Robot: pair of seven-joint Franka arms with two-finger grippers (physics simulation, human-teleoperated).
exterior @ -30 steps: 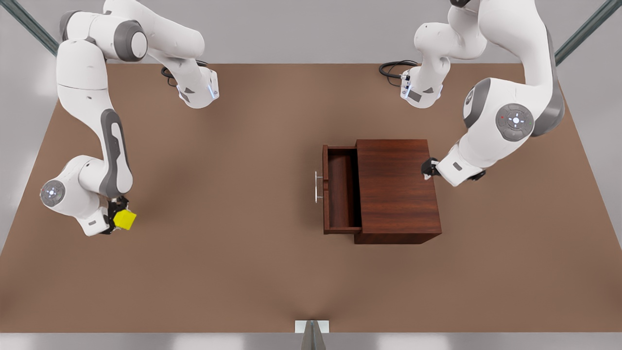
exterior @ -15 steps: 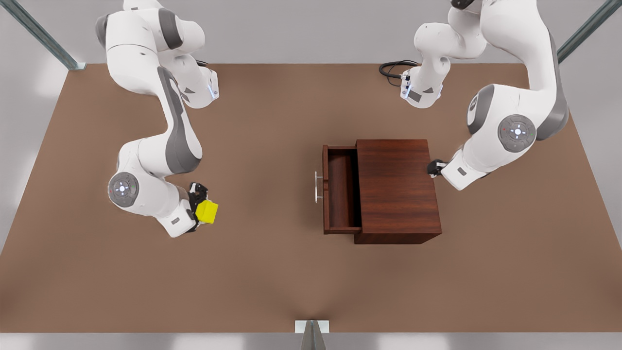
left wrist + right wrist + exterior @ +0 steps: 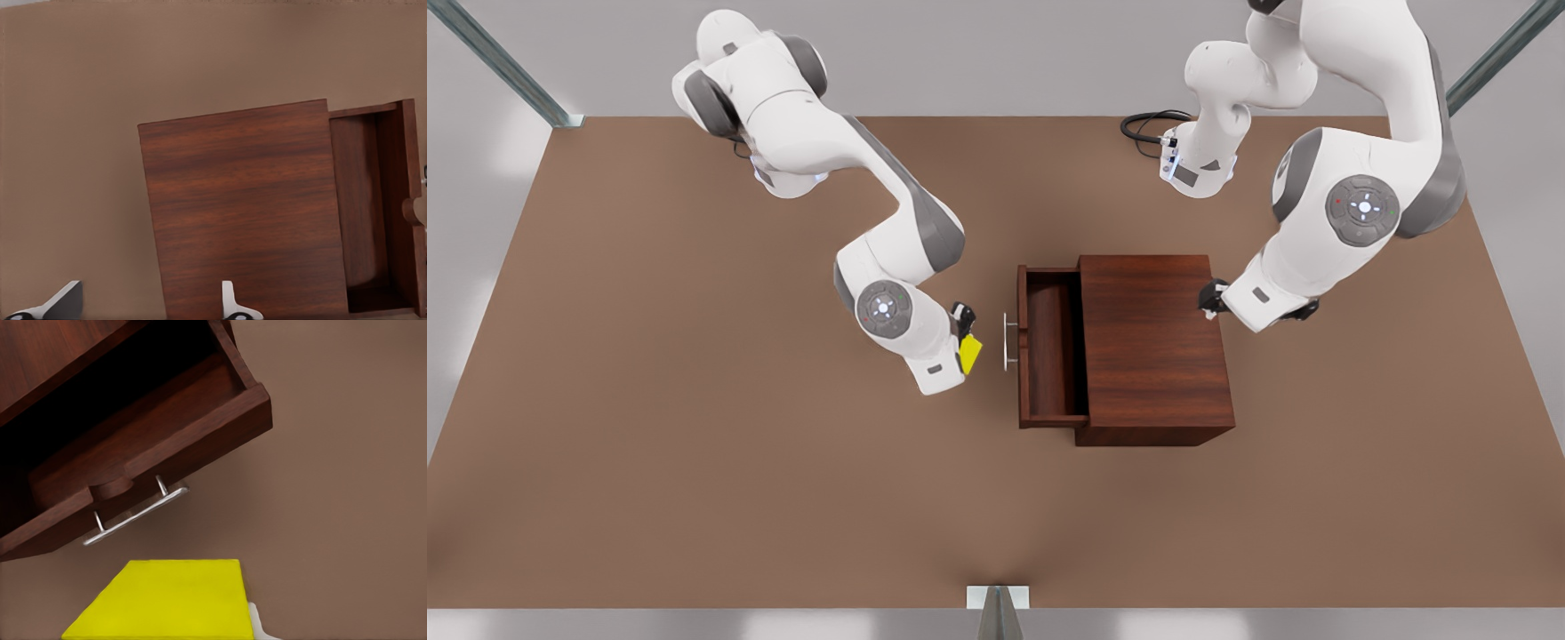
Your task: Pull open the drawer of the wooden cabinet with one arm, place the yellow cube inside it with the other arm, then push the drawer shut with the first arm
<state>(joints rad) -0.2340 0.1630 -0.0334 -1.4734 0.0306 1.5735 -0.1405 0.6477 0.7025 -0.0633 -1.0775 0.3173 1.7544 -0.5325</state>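
Observation:
The wooden cabinet (image 3: 1152, 347) stands on the table, and its drawer (image 3: 1054, 347) is pulled out toward the front view's left, silver handle (image 3: 1007, 342) outermost. My right gripper (image 3: 966, 342) is shut on the yellow cube (image 3: 970, 354), just left of the handle in the front view. In the right wrist view the cube (image 3: 167, 600) hangs close before the handle (image 3: 137, 517) and the drawer (image 3: 153, 447). My left gripper (image 3: 1209, 298) hovers at the cabinet's far side, open. Its fingers (image 3: 230, 303) stand wide apart across the cabinet's edge, the drawer (image 3: 370, 207) beyond.
The brown table (image 3: 694, 462) spreads wide on all sides of the cabinet. Black cables (image 3: 1147, 124) lie by the arm base at the back right. A small metal bracket (image 3: 996, 597) sits at the table's front edge.
The right arm has swung the yellow cube from the front view's far left across to just beside the drawer handle. The left gripper has shifted only slightly at the cabinet's back edge.

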